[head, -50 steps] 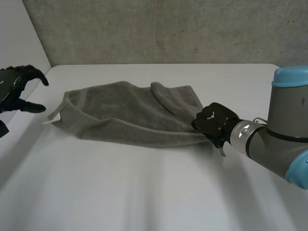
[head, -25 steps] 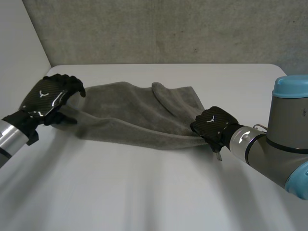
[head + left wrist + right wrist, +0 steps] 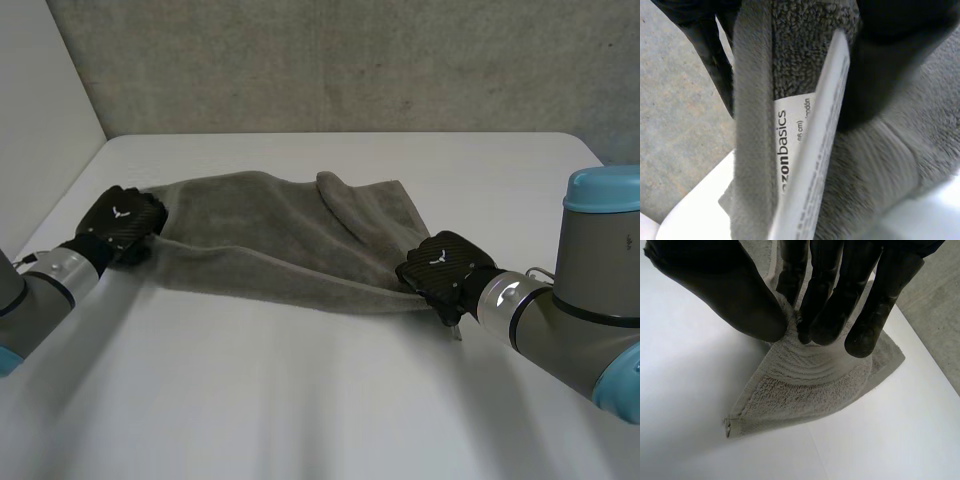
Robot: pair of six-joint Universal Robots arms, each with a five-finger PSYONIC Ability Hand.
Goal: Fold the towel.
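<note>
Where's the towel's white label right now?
In the left wrist view, the white label sits at the left corner of the towel, the corner that the left hand pinches between its fingers.

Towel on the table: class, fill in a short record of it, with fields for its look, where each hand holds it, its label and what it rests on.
towel: grey terry, rumpled, lying between the two hands
left hand: shut on the towel's left corner
right hand: pinches the towel's right corner between thumb and fingers
label: white, printed, sewn at the corner the left hand holds
table: white, under the towel
</note>
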